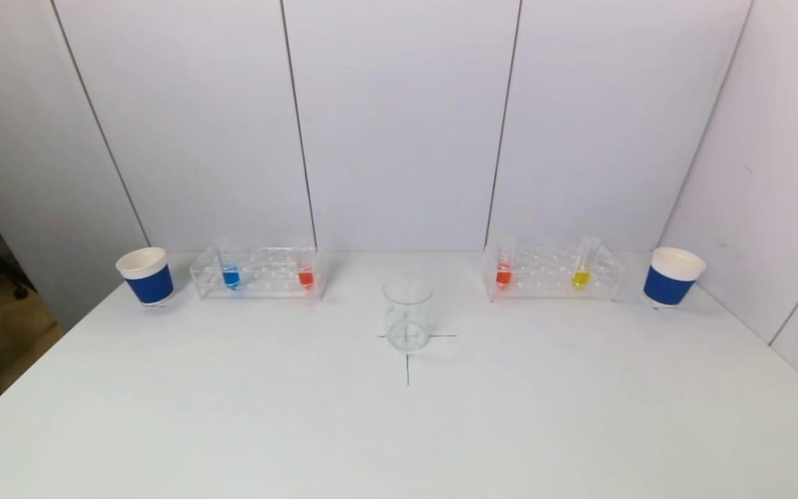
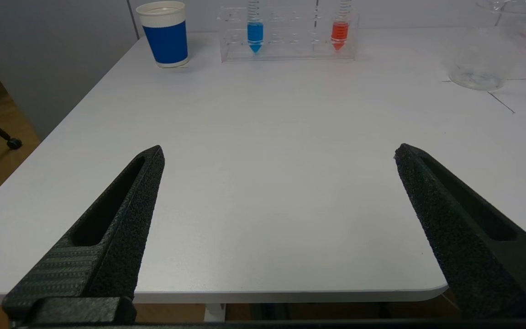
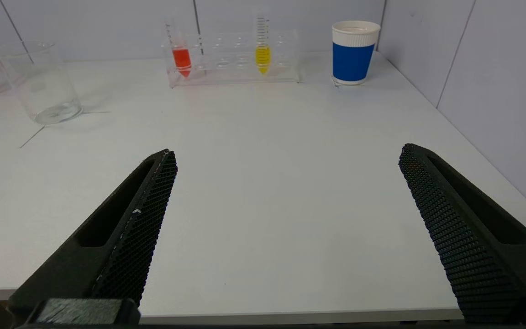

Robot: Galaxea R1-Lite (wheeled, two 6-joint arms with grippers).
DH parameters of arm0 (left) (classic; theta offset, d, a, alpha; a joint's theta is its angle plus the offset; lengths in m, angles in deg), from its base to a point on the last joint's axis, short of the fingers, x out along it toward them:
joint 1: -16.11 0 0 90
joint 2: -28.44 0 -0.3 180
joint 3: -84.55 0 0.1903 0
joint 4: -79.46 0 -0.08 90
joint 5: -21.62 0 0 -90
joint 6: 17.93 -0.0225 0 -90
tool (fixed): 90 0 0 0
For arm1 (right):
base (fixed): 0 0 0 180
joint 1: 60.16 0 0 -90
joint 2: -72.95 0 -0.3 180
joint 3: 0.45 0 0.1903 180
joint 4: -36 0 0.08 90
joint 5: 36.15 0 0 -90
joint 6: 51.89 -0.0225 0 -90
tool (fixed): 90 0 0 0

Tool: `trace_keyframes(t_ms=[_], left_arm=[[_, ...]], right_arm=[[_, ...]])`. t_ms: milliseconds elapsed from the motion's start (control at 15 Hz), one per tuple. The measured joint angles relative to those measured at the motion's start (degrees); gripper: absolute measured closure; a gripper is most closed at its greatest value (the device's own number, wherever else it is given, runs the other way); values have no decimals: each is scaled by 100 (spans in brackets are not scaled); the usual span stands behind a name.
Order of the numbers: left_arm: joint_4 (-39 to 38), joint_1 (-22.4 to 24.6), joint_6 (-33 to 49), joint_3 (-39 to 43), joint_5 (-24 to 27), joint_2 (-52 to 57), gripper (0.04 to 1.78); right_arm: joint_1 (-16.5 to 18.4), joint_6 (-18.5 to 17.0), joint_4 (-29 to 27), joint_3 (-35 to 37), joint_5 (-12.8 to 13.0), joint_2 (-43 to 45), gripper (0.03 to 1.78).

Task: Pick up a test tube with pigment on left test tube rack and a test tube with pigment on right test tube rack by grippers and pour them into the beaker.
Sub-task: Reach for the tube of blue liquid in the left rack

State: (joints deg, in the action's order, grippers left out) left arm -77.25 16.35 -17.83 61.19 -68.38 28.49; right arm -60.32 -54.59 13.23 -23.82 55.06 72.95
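A clear beaker [image 1: 408,313] stands empty on a cross mark at the table's middle. The left clear rack [image 1: 258,274] holds a blue-filled tube [image 1: 230,272] and an orange-red tube [image 1: 305,273]. The right rack [image 1: 553,274] holds an orange-red tube [image 1: 504,270] and a yellow tube [image 1: 582,270]. Neither arm shows in the head view. My left gripper [image 2: 279,153] hangs open over the table's near edge, far from the blue tube [image 2: 255,33]. My right gripper [image 3: 286,153] is open too, near the front edge, well short of the yellow tube [image 3: 262,55].
A blue-and-white paper cup [image 1: 145,276] stands left of the left rack, another [image 1: 672,277] right of the right rack. White wall panels close the back and right side. The table's left edge drops to the floor.
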Motion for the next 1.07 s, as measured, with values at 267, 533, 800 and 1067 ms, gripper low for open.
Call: trace_keyframes(t_ms=[267,533,800,1067], left_arm=[[0,0,0,0,0,0,6],[-2,0,-21,0,2,0,6],[28,-2,-174,-63,99,0,6],[429,-11,-174,-989,217,-87,6]], right_arm=[[0,0,0,0,2,0,4],[0,-2,0,0,2,0,4],[0,-2,-2,0,0,0,4],[0,0,0,0,0,0,4]])
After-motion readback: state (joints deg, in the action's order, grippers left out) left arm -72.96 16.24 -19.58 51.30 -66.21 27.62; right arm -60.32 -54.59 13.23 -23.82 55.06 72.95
